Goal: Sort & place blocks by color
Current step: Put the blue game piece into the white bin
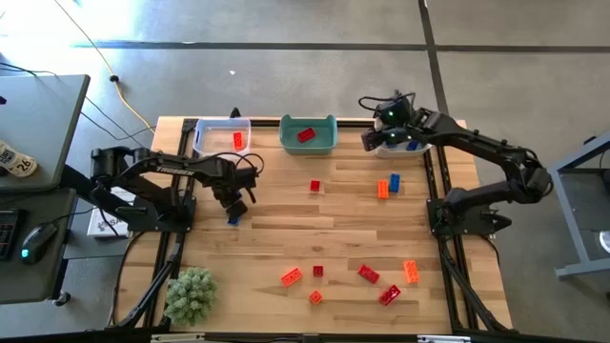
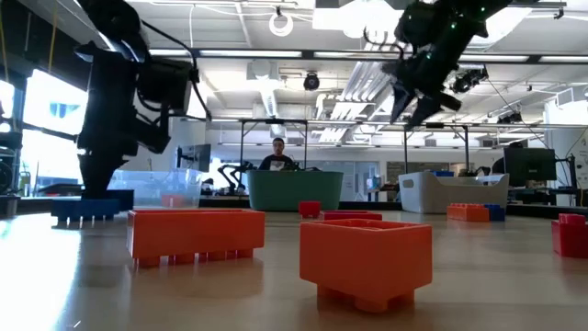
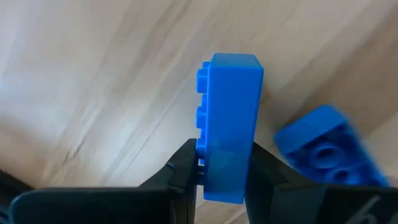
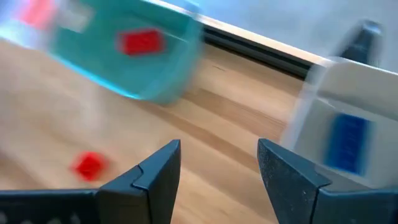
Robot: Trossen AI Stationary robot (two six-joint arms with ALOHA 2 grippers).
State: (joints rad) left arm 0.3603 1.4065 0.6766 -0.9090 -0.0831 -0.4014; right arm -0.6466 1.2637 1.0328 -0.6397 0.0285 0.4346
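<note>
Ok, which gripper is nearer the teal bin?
Right. The right gripper hangs just beside the teal bin, toward the white bin. The left gripper sits farther off, over the blue blocks.

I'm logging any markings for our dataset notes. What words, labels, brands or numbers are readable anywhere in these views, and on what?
"26": on a white tag lying on the side desk left of the table, in the high view; that reading is uncertain, since the figures are small.
Blocks, such as the blue block seen by the left wrist: no lettering visible.
Bins, such as the teal bin: no labels visible.
</note>
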